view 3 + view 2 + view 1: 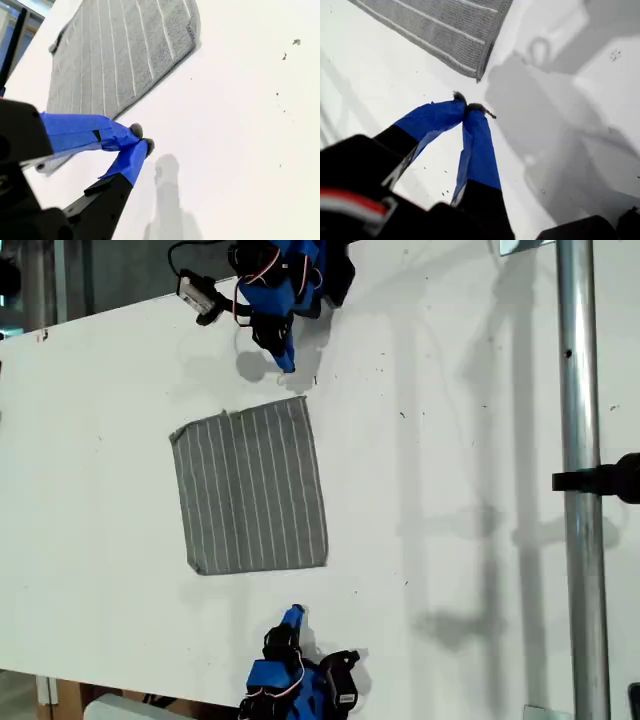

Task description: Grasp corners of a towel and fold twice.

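Note:
The grey pinstriped towel point(250, 485) lies flat and unfolded on the white table point(90, 520). My first gripper point(285, 362) is at the top of the exterior view. It is shut and empty, just short of the towel's upper right corner point(305, 400). In the first wrist view its tips point(468, 106) meet a little before that corner point(479, 77) of the towel point(435, 30). My second gripper point(293, 616), at the bottom of the exterior view, is also shut and empty, a short way off the lower right corner point(325, 562). Its tips point(142, 138) hover beside the towel point(115, 55) edge.
A vertical metal pole point(580, 440) with a black clamp point(600, 481) stands at the exterior view's right. The table's edge point(100, 312) slants across that view's upper left. A small tag point(52, 47) sticks out of the towel's edge.

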Controlling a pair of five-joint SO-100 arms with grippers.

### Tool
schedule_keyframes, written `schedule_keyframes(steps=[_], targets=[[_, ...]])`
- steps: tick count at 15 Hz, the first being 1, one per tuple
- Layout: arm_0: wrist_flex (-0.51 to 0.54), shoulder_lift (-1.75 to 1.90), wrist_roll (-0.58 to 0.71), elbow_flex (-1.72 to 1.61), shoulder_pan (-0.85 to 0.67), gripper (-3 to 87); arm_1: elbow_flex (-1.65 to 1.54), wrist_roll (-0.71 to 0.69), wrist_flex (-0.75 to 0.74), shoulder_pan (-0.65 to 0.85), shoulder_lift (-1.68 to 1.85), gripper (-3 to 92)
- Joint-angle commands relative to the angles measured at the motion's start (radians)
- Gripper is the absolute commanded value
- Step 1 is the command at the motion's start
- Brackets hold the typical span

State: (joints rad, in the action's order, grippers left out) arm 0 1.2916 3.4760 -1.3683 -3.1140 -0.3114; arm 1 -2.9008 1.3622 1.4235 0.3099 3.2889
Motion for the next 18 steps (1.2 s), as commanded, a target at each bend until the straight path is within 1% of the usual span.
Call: schedule_keyframes(steps=[1,2,3,4,6,8,11,13,14,17,18], targets=[[-0.008,0.002,-0.032,-0.005,0.012,-1.6,0.06,-0.005,-0.002,-0.051,0.002,-0.2],[-0.012,0.002,-0.057,0.028,0.021,-1.7,0.107,-0.017,-0.012,-0.058,-0.011,-0.2],[-0.012,-0.012,-0.075,0.092,0.026,-1.7,0.215,-0.052,-0.017,-0.055,-0.127,-0.2],[-0.005,-0.08,-0.08,0.186,0.025,-1.7,0.385,-0.114,-0.02,-0.043,-0.357,-0.2],[0.017,-0.388,-0.052,0.44,0.002,-1.7,0.733,-0.288,-0.011,-0.017,-0.742,-0.2],[0.037,-0.683,-0.012,0.709,-0.006,-1.7,1.008,-0.449,0.083,0.021,-0.974,-0.2],[0.086,-1.134,0.089,1.137,-0.006,-1.7,1.328,-0.624,0.196,0.043,-1.206,-0.2],[0.095,-1.374,0.16,1.373,-0.006,-1.7,1.453,-0.726,0.209,0.025,-1.298,-0.2],[0.114,-1.476,0.179,1.489,-0.005,-1.7,1.489,-0.752,0.215,0.015,-1.327,-0.2],[0.152,-1.651,0.255,1.712,-0.003,-1.5,1.505,-0.787,0.216,0.005,-1.338,-0.2],[0.193,-1.687,0.293,1.773,-0.003,-0.7,1.503,-0.796,0.216,0.0,-1.335,-0.2]])
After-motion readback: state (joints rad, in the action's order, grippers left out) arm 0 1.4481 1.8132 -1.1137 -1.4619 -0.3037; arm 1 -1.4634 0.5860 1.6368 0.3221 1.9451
